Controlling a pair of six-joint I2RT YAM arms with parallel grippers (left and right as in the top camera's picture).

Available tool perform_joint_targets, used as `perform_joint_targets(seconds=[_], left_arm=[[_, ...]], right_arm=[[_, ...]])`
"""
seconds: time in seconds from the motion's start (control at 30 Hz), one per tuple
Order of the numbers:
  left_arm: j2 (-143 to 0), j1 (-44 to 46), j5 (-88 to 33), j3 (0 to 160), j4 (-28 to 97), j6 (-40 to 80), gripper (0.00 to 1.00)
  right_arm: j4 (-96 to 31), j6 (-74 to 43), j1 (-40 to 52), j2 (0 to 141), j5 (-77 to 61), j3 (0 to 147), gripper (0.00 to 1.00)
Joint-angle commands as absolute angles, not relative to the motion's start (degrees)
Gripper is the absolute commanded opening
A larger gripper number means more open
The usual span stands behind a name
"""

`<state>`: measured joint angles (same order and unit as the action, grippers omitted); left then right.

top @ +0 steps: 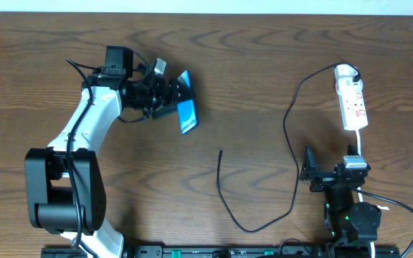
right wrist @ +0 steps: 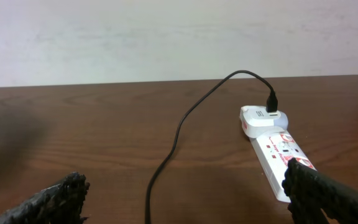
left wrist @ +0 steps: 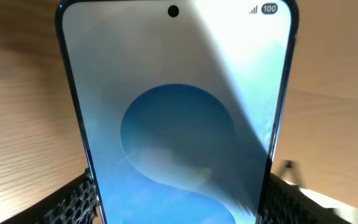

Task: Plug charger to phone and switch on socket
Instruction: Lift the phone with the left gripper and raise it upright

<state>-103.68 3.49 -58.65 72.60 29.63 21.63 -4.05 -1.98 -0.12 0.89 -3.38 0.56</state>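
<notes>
My left gripper (top: 165, 97) is shut on the phone (top: 186, 115) and holds it tilted above the table, left of centre. In the left wrist view the phone's blue-and-white screen (left wrist: 179, 124) fills the frame, with my fingers (left wrist: 179, 208) pressing its two long edges. The charger cable (top: 292, 165) runs from the socket's far end down in a loop, and its plug tip (top: 221, 151) lies free mid-table. The socket (top: 352, 100), a white power strip, lies at the right. My right gripper (top: 308, 174) is open and empty, near the cable (right wrist: 178, 134) and socket (right wrist: 272, 152).
The white cord (top: 360, 147) of the power strip runs toward the right arm's base. A pale wall (right wrist: 166, 37) rises behind the table's far edge. The brown wooden table (top: 264, 57) lies under everything.
</notes>
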Motion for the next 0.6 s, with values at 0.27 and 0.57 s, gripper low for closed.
perform_joint_targets(seconds=[0.27, 0.57], left_arm=[[-102.02, 3.22, -77.36, 72.73, 10.57, 54.37, 0.08], [-102.02, 3.05, -79.96, 72.73, 2.02, 71.64, 0.07]], right_arm=[[-4.10, -2.55, 0.25, 0.71, -3.14, 0.32, 0.99], [-4.12, -2.52, 0.25, 0.71, -3.14, 0.32, 0.99]])
